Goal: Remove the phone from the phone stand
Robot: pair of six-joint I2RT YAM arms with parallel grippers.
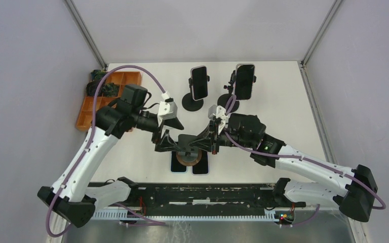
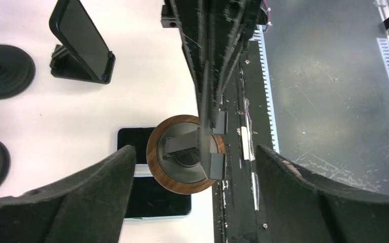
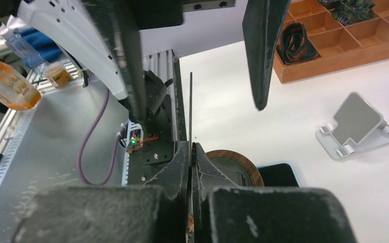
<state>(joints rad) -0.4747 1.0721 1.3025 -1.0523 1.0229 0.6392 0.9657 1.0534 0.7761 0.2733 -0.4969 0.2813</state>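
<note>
A phone stand [image 1: 187, 159] with a wood-rimmed round base [image 2: 157, 169] is at the table's near middle. Its thin upright back plate [image 3: 190, 101] shows edge-on, and no phone rests on it. My right gripper [image 1: 214, 143] [image 3: 190, 148] is shut on that plate. My left gripper [image 1: 173, 144] [image 2: 195, 152] is open, its fingers wide on either side of the stand and touching nothing. Two phones [image 1: 179, 166] [image 1: 201, 167] lie flat side by side [image 2: 147, 195]. The stand's base overlaps them in view, and contact cannot be judged.
Two more phones [image 1: 198, 83] [image 1: 244, 81] stand upright on black stands at the back; one [image 2: 81, 38] leans on a low holder. An orange divided tray [image 1: 93, 109] [image 3: 334, 55] sits at left. An empty white stand [image 3: 354, 124] is nearby. A black rail [image 1: 197, 195] runs along the near edge.
</note>
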